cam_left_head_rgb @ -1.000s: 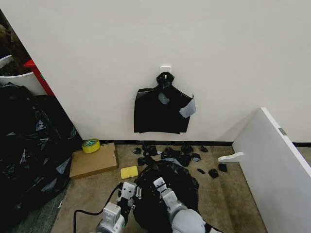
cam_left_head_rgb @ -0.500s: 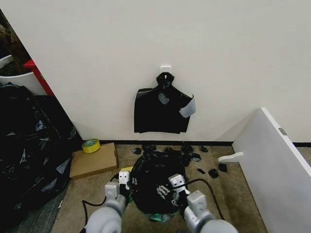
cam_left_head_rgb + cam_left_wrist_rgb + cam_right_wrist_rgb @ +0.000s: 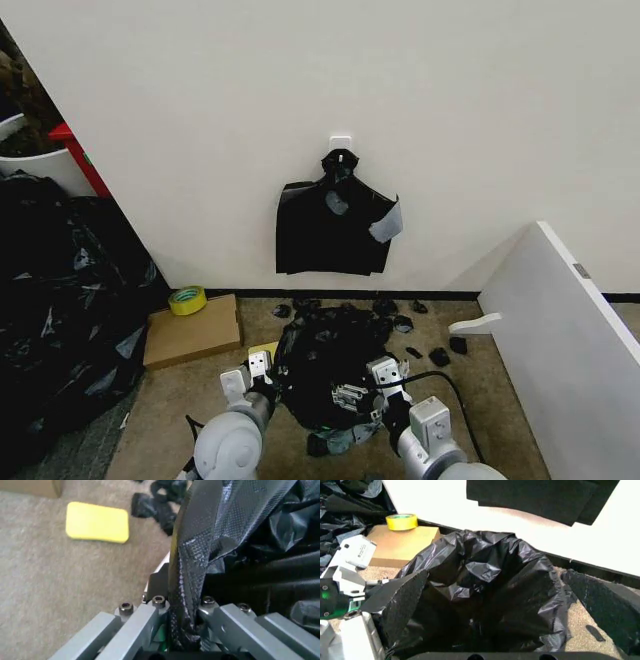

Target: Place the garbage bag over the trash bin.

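The crinkled black garbage bag sits draped over the trash bin, whose white walls are hidden; a sliver of its pale green base shows under the bag. My left gripper is at the bag's left rim and, in the left wrist view, is shut on a fold of the bag's edge. At the bag's right front rim my right gripper stands open. In the right wrist view its two black pads are wide apart before the bag's open mouth.
A flat black bundle hangs on the wall hook behind. On the floor lie a yellow sponge, a cardboard box with a tape roll, and black scraps. Black sheeting is heaped left; a white board leans right.
My right gripper has swung from over the bag's middle out to its right front rim. The bag has spread wider over the bin. The left gripper has moved lower.
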Available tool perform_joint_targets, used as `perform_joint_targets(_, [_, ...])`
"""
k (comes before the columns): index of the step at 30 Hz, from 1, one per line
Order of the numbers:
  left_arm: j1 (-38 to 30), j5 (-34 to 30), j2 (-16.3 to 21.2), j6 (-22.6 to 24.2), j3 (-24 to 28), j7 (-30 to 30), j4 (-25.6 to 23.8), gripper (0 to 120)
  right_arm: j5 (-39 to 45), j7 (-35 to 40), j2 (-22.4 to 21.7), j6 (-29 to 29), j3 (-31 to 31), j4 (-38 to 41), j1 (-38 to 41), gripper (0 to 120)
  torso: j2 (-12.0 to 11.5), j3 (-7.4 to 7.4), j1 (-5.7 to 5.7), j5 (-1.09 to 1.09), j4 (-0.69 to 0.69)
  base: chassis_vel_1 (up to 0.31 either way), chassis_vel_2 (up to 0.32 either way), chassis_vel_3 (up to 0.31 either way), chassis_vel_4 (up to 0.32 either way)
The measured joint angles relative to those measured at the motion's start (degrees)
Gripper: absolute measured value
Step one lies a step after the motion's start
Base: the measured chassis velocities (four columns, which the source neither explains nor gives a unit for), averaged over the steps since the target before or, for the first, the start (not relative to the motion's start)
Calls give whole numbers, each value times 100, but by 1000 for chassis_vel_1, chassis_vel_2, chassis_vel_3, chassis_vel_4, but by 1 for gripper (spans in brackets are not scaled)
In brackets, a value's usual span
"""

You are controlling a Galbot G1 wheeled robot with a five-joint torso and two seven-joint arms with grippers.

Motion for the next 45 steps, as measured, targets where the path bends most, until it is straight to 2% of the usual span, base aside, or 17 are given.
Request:
perform_joint_targets(1, [2,-7,0,-7,-2,-3,0,3,0,-8,4,0,0,-2,0,100,0,0,0,0,0,0,0,0,0])
perform_joint_targets(3, [1,-98,5,-67,-36,-16,-4,15,0,-78,80,-15,2,-8,-16,100,0,0,0,0,0,0,0,0,0])
perform_joint_targets(4, [1,-98,5,-67,-36,-16,-4,15,0,-78,80,-15,2,-8,-16,100,0,0,0,0,0,0,0,0,0])
perform_joint_targets(9, [15,-107,73,-151,-93,140,-34,36,9,-83,100,-14,5,-14,-32,100,0,0,0,0,0,0,0,0,0])
perform_joint_targets(11, [22,-94,80,-154,-96,156,-41,38,12,-83,101,-13,9,-14,-33,100,0,0,0,0,0,0,0,0,0])
perform_joint_targets(17, [377,305,440,6,-142,617,-373,66,46,-76,136,72,99,-13,-87,100,0,0,0,0,0,0,0,0,0])
perform_joint_targets(23, [662,661,761,96,-198,882,-658,86,44,-165,225,353,189,-44,-161,100,0,0,0,-1,0,0,0,0,0])
perform_joint_targets(25, [688,792,782,9,-203,921,-675,88,38,-187,255,427,205,-57,-173,100,0,0,0,0,0,0,0,0,0])
perform_joint_targets(27, [789,1463,812,-522,-235,1130,-729,97,-72,-319,385,874,292,-130,-259,100,0,0,0,0,0,0,0,0,0])
perform_joint_targets(30, [976,2483,758,-1371,-322,1457,-814,100,-310,-565,598,1768,554,-296,-508,100,1,0,0,-1,-2,0,0,0,0])
perform_joint_targets(32, [1271,3327,636,-2007,-508,1826,-886,100,-549,-842,855,2938,899,-644,-769,100,0,-1,0,1,-1,0,0,0,0])
perform_joint_targets(34, [1342,3521,586,-2138,-562,1883,-898,100,-563,-890,911,3162,976,-726,-808,100,0,-1,0,1,0,0,0,0,0])
perform_joint_targets(36, [1665,4430,236,-2998,-898,2017,-861,100,-627,-1189,1300,4205,1537,-1201,-1016,100,0,-1,0,0,0,0,0,0,0])
perform_joint_targets(39, [1923,4959,-108,-3754,-1252,2074,-706,100,-717,-1403,1635,4747,2012,-1426,-1180,100,0,-1,0,1,0,0,0,0,0])
perform_joint_targets(40, [2169,5296,-362,-4290,-1531,2104,-624,100,-822,-1570,1888,5182,2366,-1533,-1345,100,0,-1,0,-1,-1,0,0,0,0])
perform_joint_targets(41, [2313,5411,-474,-4515,-1636,2117,-622,100,-885,-1627,1968,5393,2488,-1558,-1441,100,1,-1,-1,0,-1,0,0,0,0])
perform_joint_targets(45, [2637,5714,-662,-4893,-1789,2155,-689,100,-1102,-1663,2057,5855,2660,-1574,-1660,100,0,-1,0,-1,1,0,0,0,0])
